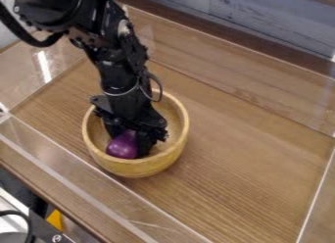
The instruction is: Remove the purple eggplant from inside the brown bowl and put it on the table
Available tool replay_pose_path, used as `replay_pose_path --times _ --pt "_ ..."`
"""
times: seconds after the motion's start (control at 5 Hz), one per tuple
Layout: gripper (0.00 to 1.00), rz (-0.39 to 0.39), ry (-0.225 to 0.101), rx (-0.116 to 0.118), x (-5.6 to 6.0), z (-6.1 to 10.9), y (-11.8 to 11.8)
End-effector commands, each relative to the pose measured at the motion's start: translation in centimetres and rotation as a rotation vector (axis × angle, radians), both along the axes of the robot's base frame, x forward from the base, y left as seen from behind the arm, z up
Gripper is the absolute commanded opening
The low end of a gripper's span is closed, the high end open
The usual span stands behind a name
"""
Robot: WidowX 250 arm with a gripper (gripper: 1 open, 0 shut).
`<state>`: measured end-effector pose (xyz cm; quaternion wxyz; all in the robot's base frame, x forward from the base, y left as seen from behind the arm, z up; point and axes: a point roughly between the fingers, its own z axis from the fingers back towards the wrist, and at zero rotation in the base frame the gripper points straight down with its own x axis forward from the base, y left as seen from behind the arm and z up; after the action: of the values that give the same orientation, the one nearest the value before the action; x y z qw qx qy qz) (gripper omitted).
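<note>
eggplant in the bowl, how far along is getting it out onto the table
Reaching it looks done: the fingers are down inside the bowl, at the eggplant. In hand: the grip, though its firmness can't be told. Left: lifting it over the rim and setting it on the table.

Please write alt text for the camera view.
A black robot claw reaches down into a round brown bowl, at a purple eggplant inside it; the bowl sits on a wood-grain table.
</note>
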<state>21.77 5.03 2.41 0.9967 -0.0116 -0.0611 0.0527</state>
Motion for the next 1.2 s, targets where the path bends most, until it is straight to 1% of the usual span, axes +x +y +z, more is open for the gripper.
replay_pose_path --times 0.0,0.2,0.6,1.0 --pt "0.00 0.004 -0.001 0.001 -0.1 1.1 0.6" --pt "0.00 -0.001 0.000 -0.001 -0.2 2.4 0.6" --pt "0.00 -0.026 0.001 -0.010 -0.7 3.4 -0.6" --pt "0.00 0.039 0.007 -0.014 -0.1 3.7 -2.4"
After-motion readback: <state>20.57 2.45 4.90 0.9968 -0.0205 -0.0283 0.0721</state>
